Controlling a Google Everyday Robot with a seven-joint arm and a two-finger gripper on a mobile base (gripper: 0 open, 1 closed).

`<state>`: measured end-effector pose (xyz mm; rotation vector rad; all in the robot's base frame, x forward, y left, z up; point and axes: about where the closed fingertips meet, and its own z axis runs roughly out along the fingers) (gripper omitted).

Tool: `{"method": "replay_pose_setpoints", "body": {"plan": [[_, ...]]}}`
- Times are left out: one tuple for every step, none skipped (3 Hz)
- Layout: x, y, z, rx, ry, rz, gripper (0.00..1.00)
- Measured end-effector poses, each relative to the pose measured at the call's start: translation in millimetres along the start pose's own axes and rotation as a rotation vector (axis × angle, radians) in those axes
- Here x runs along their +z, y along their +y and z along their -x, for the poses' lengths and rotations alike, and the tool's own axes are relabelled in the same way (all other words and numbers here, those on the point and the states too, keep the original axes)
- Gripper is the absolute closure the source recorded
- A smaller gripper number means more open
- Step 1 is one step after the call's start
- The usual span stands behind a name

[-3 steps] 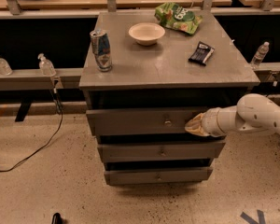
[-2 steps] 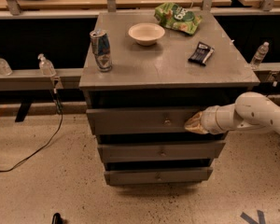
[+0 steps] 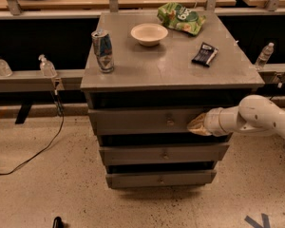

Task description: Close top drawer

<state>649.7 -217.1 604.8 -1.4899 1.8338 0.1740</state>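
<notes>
The top drawer (image 3: 142, 121) is the uppermost of three grey drawers, with a flat grey front and a small round knob (image 3: 170, 122) at its centre. Its front stands out from the cabinet face, with a dark gap above it under the tabletop. My gripper (image 3: 195, 125) comes in from the right on a white arm (image 3: 256, 118). Its tip rests against the right part of the top drawer's front, right of the knob.
On the grey cabinet top (image 3: 180, 72) stand a drink can (image 3: 102, 50), a white bowl (image 3: 149, 33), a green chip bag (image 3: 181, 17) and a dark snack bar (image 3: 204, 53). Two lower drawers (image 3: 164, 153) sit below. A black cable (image 3: 38, 148) lies on the floor at left.
The gripper and arm have edged slightly left against the drawer front. The drawer sits a little further in.
</notes>
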Motion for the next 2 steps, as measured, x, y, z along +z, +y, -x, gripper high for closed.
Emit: {"method": "replay_pose_setpoints", "body": {"plan": [[-11, 21, -10, 0.008, -0.014, 0.006, 1.0], [-27, 41, -19, 0.033, -0.025, -0.024, 1.0]]}}
